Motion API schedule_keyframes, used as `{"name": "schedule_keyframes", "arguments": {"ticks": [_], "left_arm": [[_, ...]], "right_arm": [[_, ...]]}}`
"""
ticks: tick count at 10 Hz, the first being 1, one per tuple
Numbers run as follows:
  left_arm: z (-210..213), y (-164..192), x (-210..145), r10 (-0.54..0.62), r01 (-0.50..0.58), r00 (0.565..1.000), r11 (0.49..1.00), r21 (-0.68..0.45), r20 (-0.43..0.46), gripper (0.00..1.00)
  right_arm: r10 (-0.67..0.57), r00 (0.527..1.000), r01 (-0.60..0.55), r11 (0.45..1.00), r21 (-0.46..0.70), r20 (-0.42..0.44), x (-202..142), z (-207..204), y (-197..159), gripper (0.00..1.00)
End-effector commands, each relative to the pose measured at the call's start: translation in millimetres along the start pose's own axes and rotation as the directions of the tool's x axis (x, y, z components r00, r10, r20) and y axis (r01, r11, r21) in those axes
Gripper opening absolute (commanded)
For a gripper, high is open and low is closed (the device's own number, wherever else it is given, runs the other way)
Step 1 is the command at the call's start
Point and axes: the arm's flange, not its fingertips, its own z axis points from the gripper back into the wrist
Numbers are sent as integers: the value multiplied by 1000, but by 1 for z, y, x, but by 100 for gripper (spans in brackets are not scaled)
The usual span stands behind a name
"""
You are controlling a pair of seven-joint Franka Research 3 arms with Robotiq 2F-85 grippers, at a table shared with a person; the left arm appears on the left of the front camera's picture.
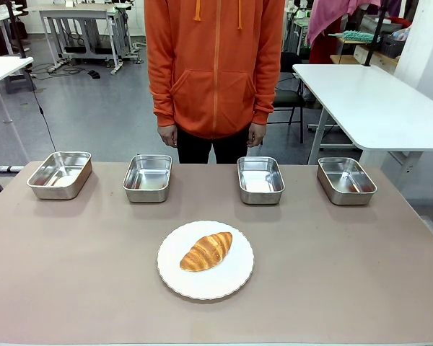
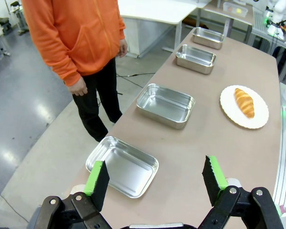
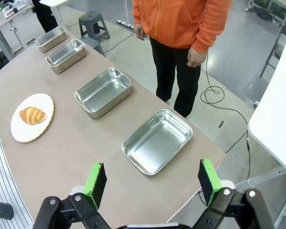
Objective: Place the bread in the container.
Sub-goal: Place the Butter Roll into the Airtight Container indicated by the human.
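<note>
Your left tool (image 2: 154, 171) and right tool (image 3: 152, 174) stand apart (empty); hover by the end trays, away from the bread (image 2: 244, 101).

Bread (image 3: 32, 115) on plate (image 3: 18, 135) (end effector (image 3: 151, 168) spread wide), farthest tray (image 3: 51, 38) seemingly empty

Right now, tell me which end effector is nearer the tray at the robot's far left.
Left. The left end effector hovers open beside that tray; the right end effector hovers by the opposite end tray.
</note>
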Motion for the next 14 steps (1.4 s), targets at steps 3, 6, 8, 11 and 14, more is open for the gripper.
{"name": "schedule_keyframes", "arguments": {"ticks": [3, 6, 8, 11, 14], "left_arm": [[2, -1, 0, -9, 9, 1000, 1000, -8, 7, 100], [2, -1, 0, -9, 9, 1000, 1000, -8, 7, 100], [2, -1, 0, -9, 9, 1000, 1000, -8, 7, 100], [2, -1, 0, -9, 9, 1000, 1000, -8, 7, 100], [2, -1, 0, -9, 9, 1000, 1000, -8, 7, 100]], "right_arm": [[14, 1000, -14, 1000, 5, 28, 1, -2, -1, 100], [14, 1000, -14, 1000, 5, 28, 1, -2, -1, 100], [14, 1000, -14, 1000, 5, 28, 1, -2, -1, 100], [14, 1000, -14, 1000, 5, 28, 1, -2, -1, 100], [14, 1000, -14, 1000, 5, 28, 1, -2, -1, 100]]}}
